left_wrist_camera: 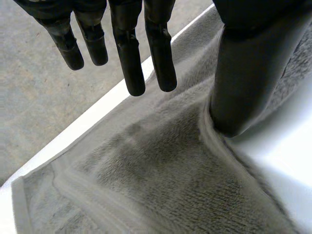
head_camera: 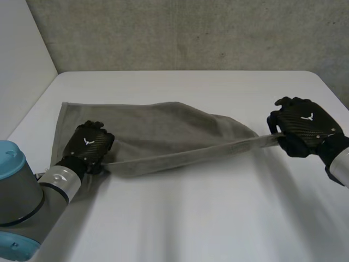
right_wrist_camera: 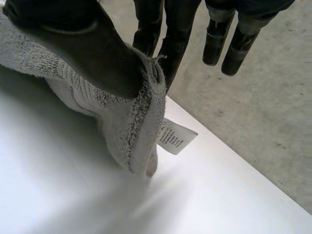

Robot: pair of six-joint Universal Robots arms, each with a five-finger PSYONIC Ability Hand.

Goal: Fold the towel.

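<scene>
The thumb of the right hand (right_wrist_camera: pixel 87 48) is closest of all. It clamps a corner of the grey terry towel (right_wrist_camera: pixel 131 131) against two fingers (right_wrist_camera: pixel 168 53) behind it, while the other fingers hang straight and free. A white care label (right_wrist_camera: pixel 174 137) sticks out just under that pinch, so the hold sits at the very end of the hem, with cloth hanging toward the white bench (right_wrist_camera: pixel 73 195).

The left hand (left_wrist_camera: pixel 248 83) does less. Its thumb tip holds the hem up off the bench, and its fingers (left_wrist_camera: pixel 131 58) stand straight and apart above the cloth, gripping nothing.

Between the hands the near edge runs taut. The rest of the towel lies behind it, flat at the left and gathered into a slack cone toward the right.

The weak spot looks to be the left side. A pull from the right hand could drag the hem off that thumb, and the cloth would follow, skewing the fold. The right pinch holds little cloth and might slip. The towel's far left side also lies near the bench edge, with grey concrete floor (left_wrist_camera: pixel 39 112) beyond, so a sideways drag could tip it over.
</scene>
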